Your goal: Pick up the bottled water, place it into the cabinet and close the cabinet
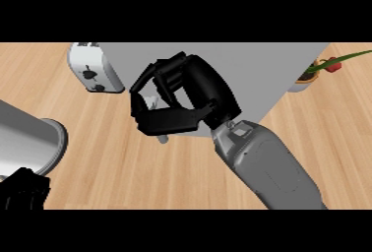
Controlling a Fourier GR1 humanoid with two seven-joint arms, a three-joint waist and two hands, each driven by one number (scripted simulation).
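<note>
so there's a white toaster [94, 69] sitting up-left of the right hand [181, 93], a potted plant [320, 71] way off to its right, and a big grey metal pot [33, 142] down-left, all on the wooden counter [145, 172].

Brightness: even, fairly bright over the counter [145, 167] round my right hand [181, 98].
Source: cannot tell; light seems soft, from above.
Shadows: faint; none hard.
Glare: none; pale sheen on the pot [29, 142] well left of my hand.
Dark areas: my hand's black surfaces lose detail.
Blur: slight softness throughout.
</note>
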